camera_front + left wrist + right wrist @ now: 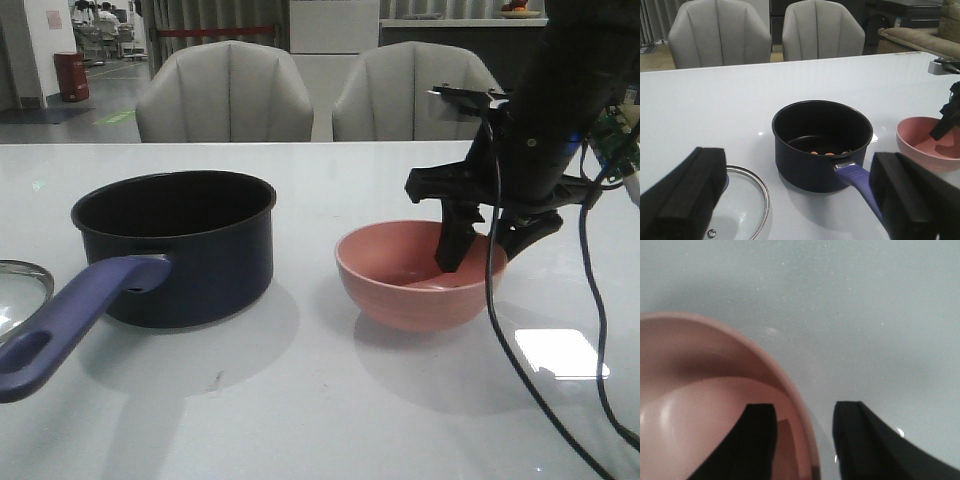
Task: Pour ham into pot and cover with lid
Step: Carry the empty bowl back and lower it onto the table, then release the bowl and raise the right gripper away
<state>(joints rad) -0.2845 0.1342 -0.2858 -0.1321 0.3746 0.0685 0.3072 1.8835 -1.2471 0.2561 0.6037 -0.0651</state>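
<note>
Ham (829, 153) lies in pot (180, 245); right gripper (802, 440) straddles pink bowl (420, 280) rim, slightly apart; left gripper (800, 200) wide, empty; near-left glass lid (742, 202), fragile, slick, wants knob grip.

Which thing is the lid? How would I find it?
Start at the big dark pot in the middle of the white table. Follow its purple handle toward the robot; the lid lies flat beside it. It is the only see-through thing, round glass with a shiny metal rim.
</note>
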